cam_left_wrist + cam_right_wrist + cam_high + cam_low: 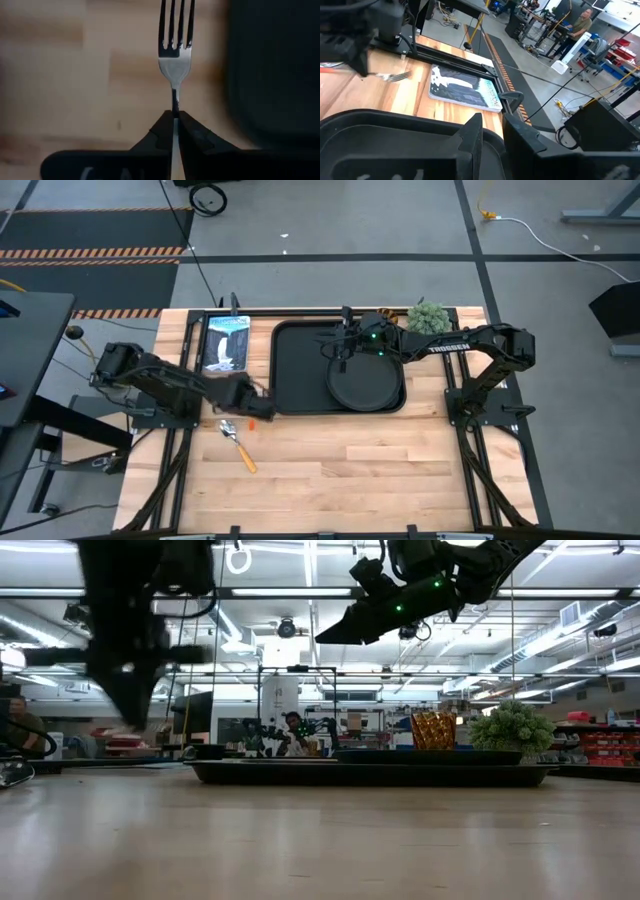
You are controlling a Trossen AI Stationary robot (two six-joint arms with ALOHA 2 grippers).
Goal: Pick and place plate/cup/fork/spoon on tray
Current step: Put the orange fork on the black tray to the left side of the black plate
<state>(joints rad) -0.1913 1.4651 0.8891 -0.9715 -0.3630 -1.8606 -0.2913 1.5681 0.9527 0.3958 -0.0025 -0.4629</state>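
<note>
Left gripper (174,125) clenched on fork (175,47), tines jutting ahead, tray (300,370) just beyond. Thin pinch near the neck: could pivot or slip on release. Right gripper (492,132) partly open, empty, above plate (365,388). Spoon (238,445) on table close to left gripper.

Grey concrete floor (400,220), hazard-striped mat (90,230), probably workshop shelving (600,745) behind.
</note>
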